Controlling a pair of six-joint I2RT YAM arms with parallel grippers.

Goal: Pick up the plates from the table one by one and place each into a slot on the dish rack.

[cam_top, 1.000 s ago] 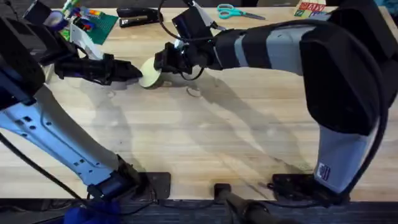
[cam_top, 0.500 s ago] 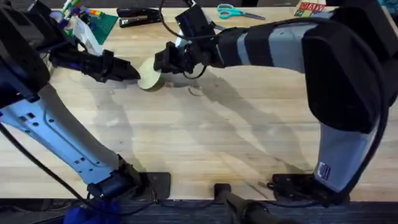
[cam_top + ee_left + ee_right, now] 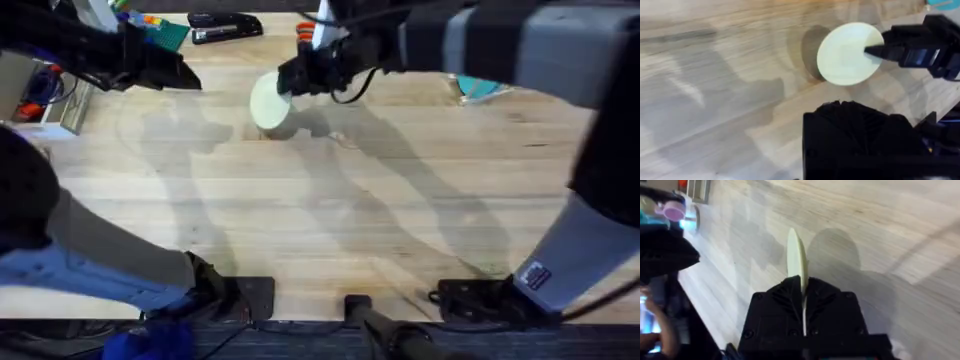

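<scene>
My right gripper (image 3: 292, 80) is shut on the rim of the pale yellow plate (image 3: 268, 101) and holds it tilted above the table (image 3: 330, 220), at the far middle. From the right wrist, the plate (image 3: 797, 262) stands edge-on between my fingers (image 3: 802, 287). In the left wrist view, the plate (image 3: 847, 52) faces the camera, with the right gripper (image 3: 875, 51) pinching its rim. My left gripper (image 3: 188, 76) hovers to the left of the plate, apart from it, shut and holding nothing. The dish rack is out of view.
A blue-green plate (image 3: 482, 90) lies at the far right, partly behind the right arm. A black stapler (image 3: 225, 25) and a green item (image 3: 165, 33) sit along the far edge. A pale box with cables (image 3: 45, 100) is at the left edge.
The right gripper has lifted the yellow plate off the table and carried it slightly right. The left gripper has pulled back to the left, away from the plate.
</scene>
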